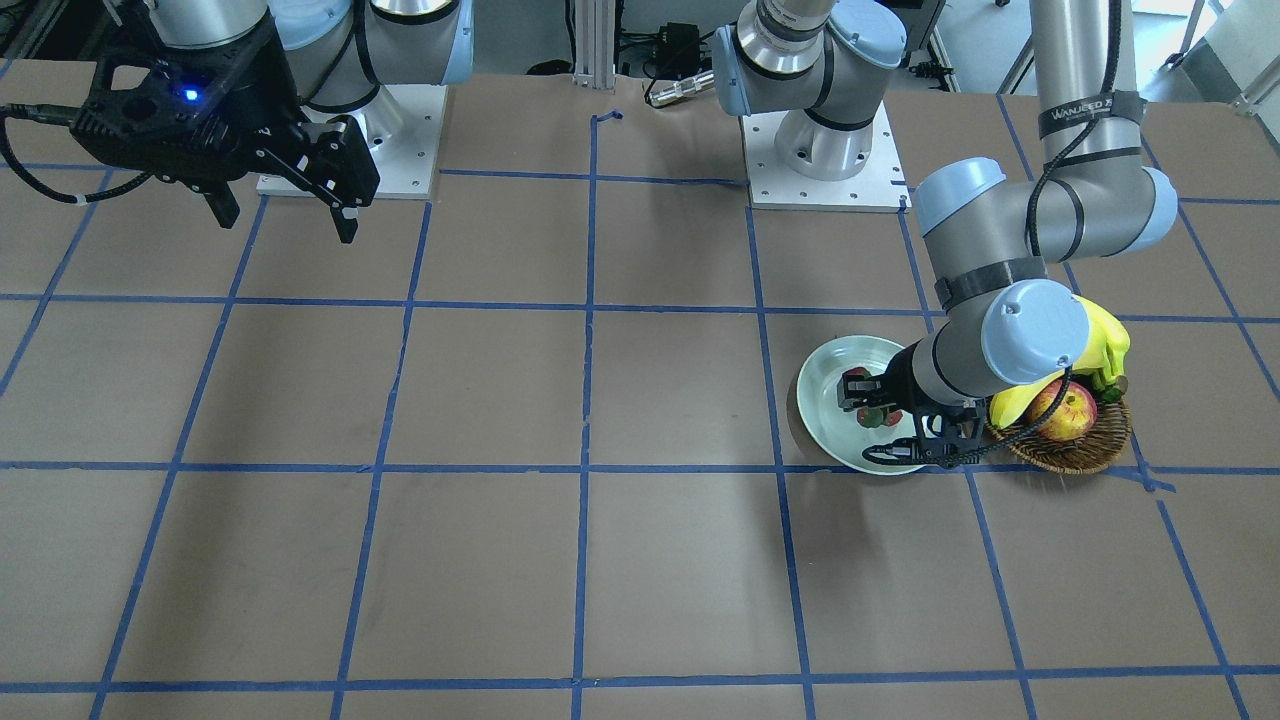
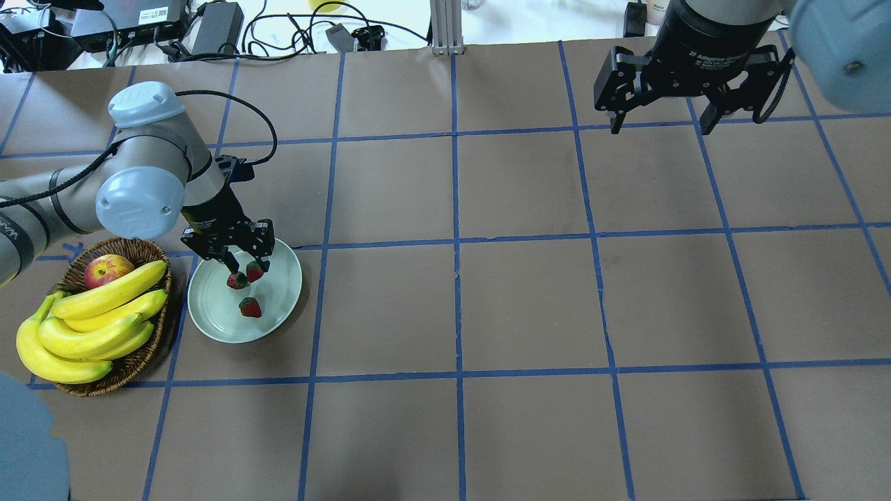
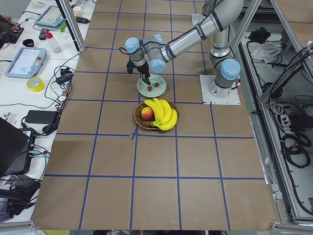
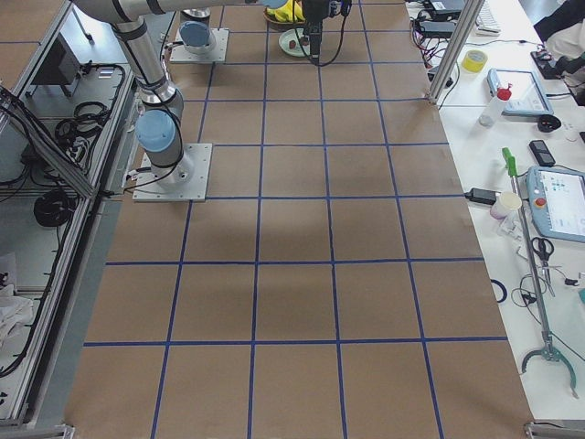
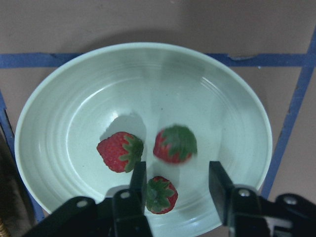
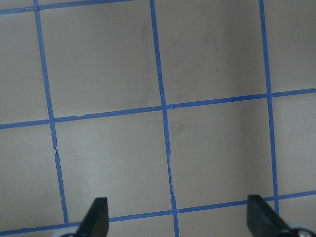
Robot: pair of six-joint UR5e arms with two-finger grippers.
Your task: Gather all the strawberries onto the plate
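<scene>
The pale mint plate (image 5: 74, 98) holds three strawberries: one at the left (image 5: 120, 150), one by my left finger (image 5: 159, 194), and a blurred one (image 5: 175, 143) just ahead of the open fingers, touching neither. My left gripper (image 5: 177, 173) is open and empty, low over the plate. In the overhead view the plate (image 2: 271, 306) lies right of the basket, with the strawberries (image 2: 250, 307) under my left gripper (image 2: 240, 268). My right gripper (image 2: 661, 125) is open and empty, high over bare table at the far right.
A brown wicker basket (image 2: 139, 355) with bananas (image 2: 90, 320) and a red-yellow apple (image 2: 108, 270) stands right beside the plate, on its left in the overhead view. The table is brown paper with blue tape lines (image 2: 456, 240).
</scene>
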